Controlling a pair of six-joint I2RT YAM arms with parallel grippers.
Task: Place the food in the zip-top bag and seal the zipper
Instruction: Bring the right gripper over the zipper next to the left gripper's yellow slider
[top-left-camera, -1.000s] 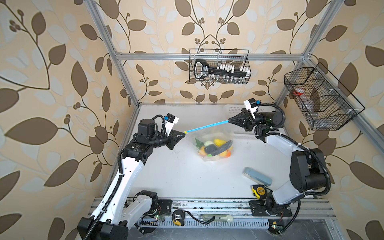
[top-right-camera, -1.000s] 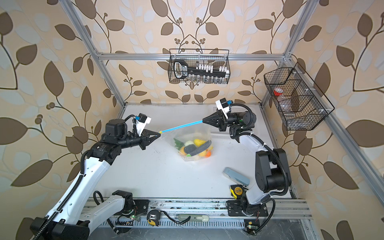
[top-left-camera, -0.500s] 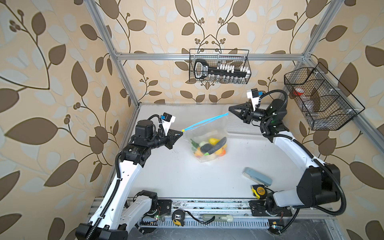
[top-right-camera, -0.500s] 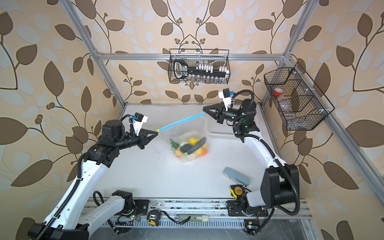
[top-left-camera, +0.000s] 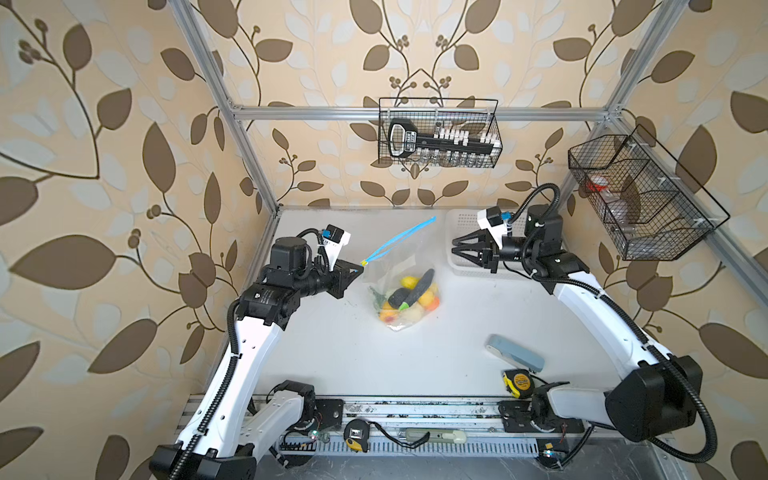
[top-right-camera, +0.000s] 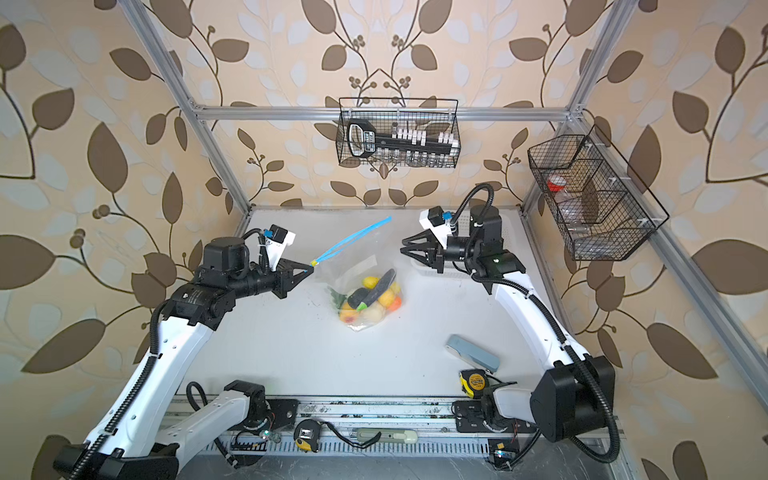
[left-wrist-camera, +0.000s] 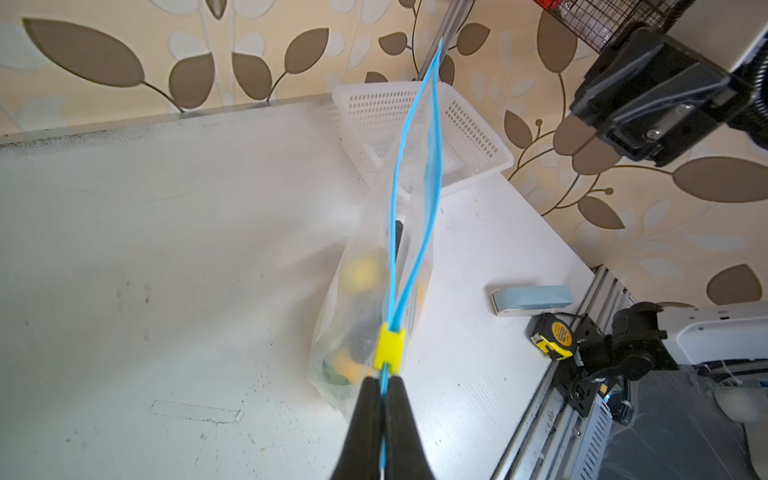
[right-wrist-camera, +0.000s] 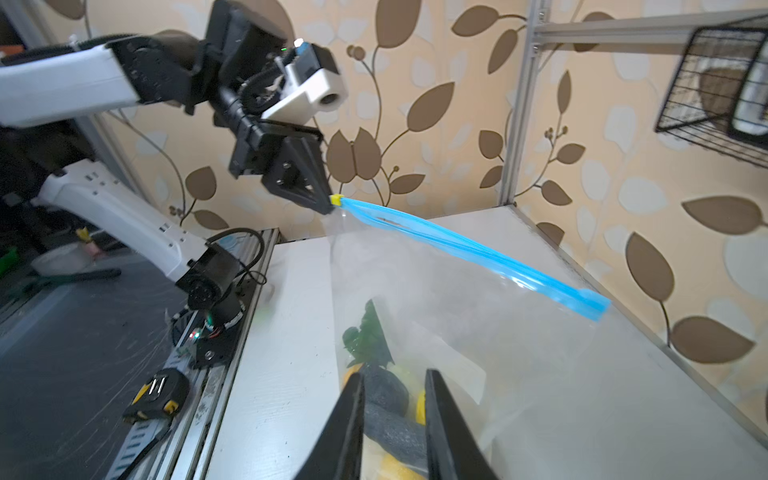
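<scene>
The clear zip-top bag (top-left-camera: 401, 266) (top-right-camera: 357, 272) hangs by one corner, and its lower part lies on the table. The food (top-left-camera: 409, 297) (top-right-camera: 372, 297) sits inside it: yellow, orange, dark green and leafy pieces. My left gripper (top-left-camera: 360, 270) (left-wrist-camera: 384, 380) is shut on the light-blue zipper (top-left-camera: 399, 240) (left-wrist-camera: 432, 183) just behind the yellow slider (left-wrist-camera: 389, 347) (right-wrist-camera: 336, 200). Beyond the slider the two strips stand apart. The zipper's far end is free in the air. My right gripper (top-left-camera: 454, 248) (right-wrist-camera: 395, 376) is open and holds nothing, to the right of the bag.
A white perforated basket (top-left-camera: 461, 220) (left-wrist-camera: 469, 137) stands at the back right under my right gripper. A blue-grey case (top-left-camera: 515, 353) and a yellow tape measure (top-left-camera: 517, 382) lie front right. Wire baskets (top-left-camera: 438, 133) (top-left-camera: 640, 195) hang on the walls.
My right gripper has let go of the zipper's far end and opened. The strip has gone slack, and the bag has shifted left toward my left gripper.
</scene>
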